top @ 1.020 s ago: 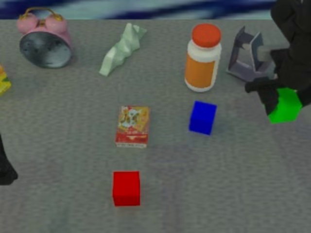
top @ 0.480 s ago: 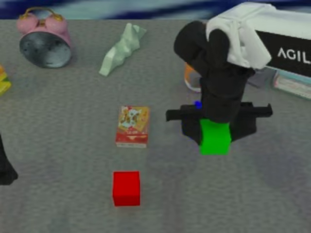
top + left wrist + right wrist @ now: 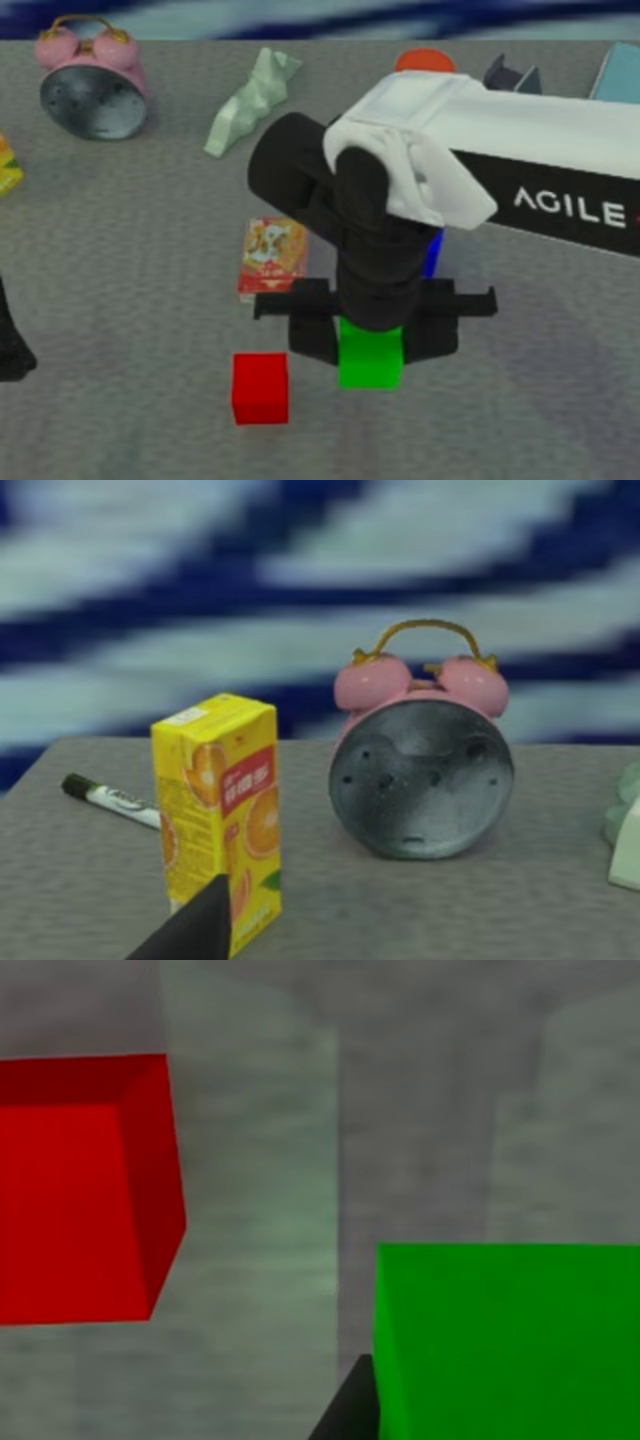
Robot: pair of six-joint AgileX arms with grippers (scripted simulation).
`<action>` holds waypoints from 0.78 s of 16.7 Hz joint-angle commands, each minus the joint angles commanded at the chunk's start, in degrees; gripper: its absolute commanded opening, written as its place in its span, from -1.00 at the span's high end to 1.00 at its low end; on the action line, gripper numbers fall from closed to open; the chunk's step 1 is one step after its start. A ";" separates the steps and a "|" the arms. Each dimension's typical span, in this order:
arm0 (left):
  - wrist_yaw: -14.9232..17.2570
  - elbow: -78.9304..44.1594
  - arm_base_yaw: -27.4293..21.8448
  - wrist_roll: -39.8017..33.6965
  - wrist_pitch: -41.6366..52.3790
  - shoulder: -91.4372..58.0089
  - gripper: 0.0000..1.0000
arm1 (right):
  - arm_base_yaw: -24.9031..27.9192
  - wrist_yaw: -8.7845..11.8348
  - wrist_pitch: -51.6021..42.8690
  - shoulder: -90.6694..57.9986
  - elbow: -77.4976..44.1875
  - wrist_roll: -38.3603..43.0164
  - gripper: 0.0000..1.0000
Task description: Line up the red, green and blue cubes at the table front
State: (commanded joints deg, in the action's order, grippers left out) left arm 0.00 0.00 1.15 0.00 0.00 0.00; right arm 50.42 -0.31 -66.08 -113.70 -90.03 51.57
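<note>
My right gripper is shut on the green cube, holding it near the table front, a small gap to the right of the red cube. The right wrist view shows the green cube close up beside the red cube, apart from it. One dark finger presses against the green cube's side. The blue cube is mostly hidden behind my right arm; only a sliver shows. My left gripper is parked at the table's left edge.
A red-and-yellow card box lies just behind the red cube. Along the back are a pink alarm clock, a pale crumpled object and an orange bottle cap. A juice carton and a marker are at the far left.
My right arm has carried the green cube from the back right, leftward and toward the table front, to a spot beside the red cube. It now covers the blue cube. The left arm has not moved.
</note>
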 joint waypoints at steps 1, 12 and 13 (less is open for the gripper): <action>0.00 0.00 0.00 0.00 0.00 0.00 -1.00 | 0.00 0.00 0.00 0.00 0.00 0.00 1.00; 0.00 0.00 0.00 0.00 0.00 0.00 -1.00 | 0.08 -0.01 13.75 -4.36 9.22 0.17 1.00; 0.00 0.00 0.00 0.00 0.00 0.00 -1.00 | 0.12 -0.03 14.33 -4.62 9.70 0.19 1.00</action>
State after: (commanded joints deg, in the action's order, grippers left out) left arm 0.00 0.00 1.15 0.00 0.00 0.00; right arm 50.53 -0.35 -51.75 -118.32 -80.34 51.76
